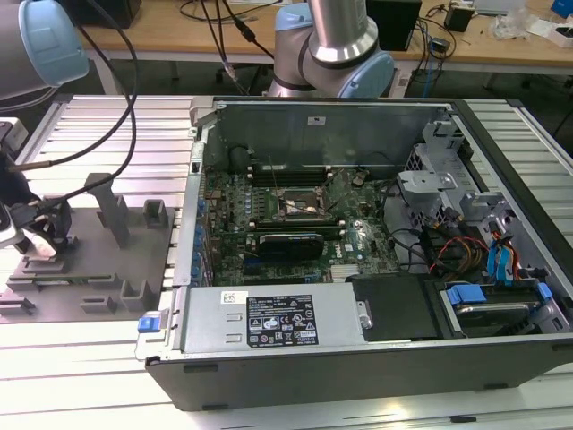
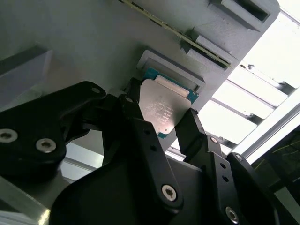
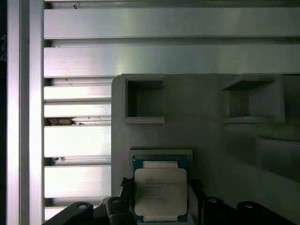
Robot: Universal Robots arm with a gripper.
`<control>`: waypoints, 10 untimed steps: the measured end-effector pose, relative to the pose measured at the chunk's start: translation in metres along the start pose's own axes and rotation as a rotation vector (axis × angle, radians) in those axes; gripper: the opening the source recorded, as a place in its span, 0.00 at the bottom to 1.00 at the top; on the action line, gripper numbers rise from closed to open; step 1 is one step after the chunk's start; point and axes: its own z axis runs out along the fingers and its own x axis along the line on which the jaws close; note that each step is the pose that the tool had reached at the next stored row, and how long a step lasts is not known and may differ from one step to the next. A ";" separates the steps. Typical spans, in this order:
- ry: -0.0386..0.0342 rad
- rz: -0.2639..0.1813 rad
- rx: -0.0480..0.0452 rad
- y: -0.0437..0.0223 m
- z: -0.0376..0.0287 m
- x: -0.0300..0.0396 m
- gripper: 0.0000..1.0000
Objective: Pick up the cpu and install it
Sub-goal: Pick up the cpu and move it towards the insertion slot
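The cpu (image 2: 159, 110), a thin square chip with a pale silver top and a green-blue edge, sits between my two black fingers (image 2: 136, 123) just over a shallow grey holder pocket (image 2: 171, 70). In the first wrist view the cpu (image 3: 161, 191) shows flat, with a finger on either side of it. My gripper (image 1: 40, 237) is at the exterior view's far left, low over the grey fixture plate (image 1: 98, 269), shut on the cpu. The black-framed socket (image 1: 303, 204) lies on the motherboard inside the open computer case, well off toward the exterior view's right.
Grey fixture blocks (image 1: 115, 210) stand up from the plate near my gripper. The case wall (image 1: 195, 206) rises between the plate and the motherboard. Drive cages and cables (image 1: 466, 242) crowd the case's far side. Black cables (image 1: 116, 107) hang from the arm.
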 end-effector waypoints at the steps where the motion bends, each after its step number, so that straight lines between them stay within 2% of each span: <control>1: -0.0003 0.000 -0.0002 0.0000 0.0007 0.0000 0.55; 7: 0.0000 0.000 0.0000 -0.0001 0.0014 0.0000 0.55; 10: 0.0000 0.000 0.0000 0.0002 -0.0060 -0.0001 0.55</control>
